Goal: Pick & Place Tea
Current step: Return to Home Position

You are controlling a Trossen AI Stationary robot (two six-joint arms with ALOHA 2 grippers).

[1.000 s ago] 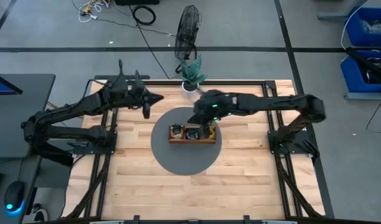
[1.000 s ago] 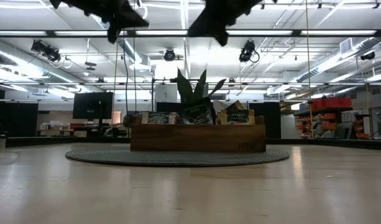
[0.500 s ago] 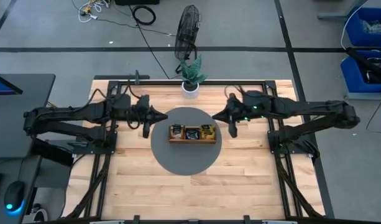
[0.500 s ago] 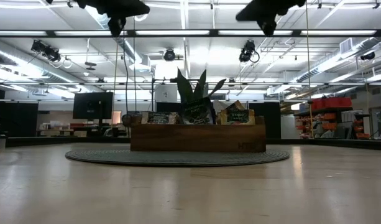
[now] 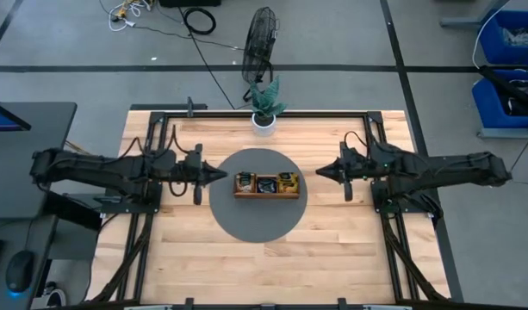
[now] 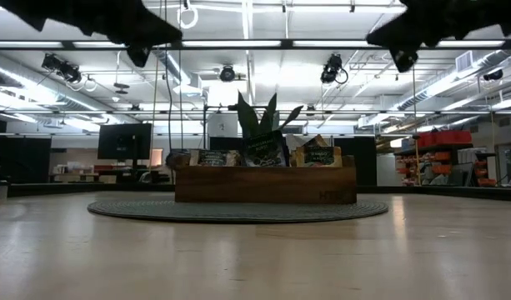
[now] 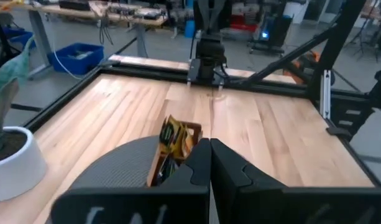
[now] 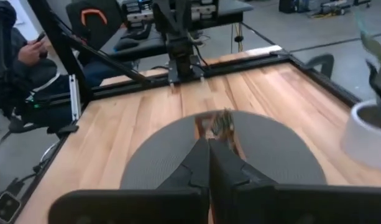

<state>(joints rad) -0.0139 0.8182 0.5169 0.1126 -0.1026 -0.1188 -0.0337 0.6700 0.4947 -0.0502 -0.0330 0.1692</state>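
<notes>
Tea (image 5: 266,182) looks sorted, folks: the desk (image 5: 186,258) carries the round grey mat (image 5: 246,220), the mat carries the wooden tray (image 5: 266,196), and the sachets stand on edge in its three compartments, none loose that I can see. My left end effector (image 5: 219,174) and right end effector (image 5: 322,172) hang at opposite edges of the mat, both pinched closed on nothing and pointing in at the tray, which I'd guess is just me clearing out toward home. A second ago the right one was over the tray and the left sat nearer the desk's back; now the right has pulled outward and the left has come toward the front.
</notes>
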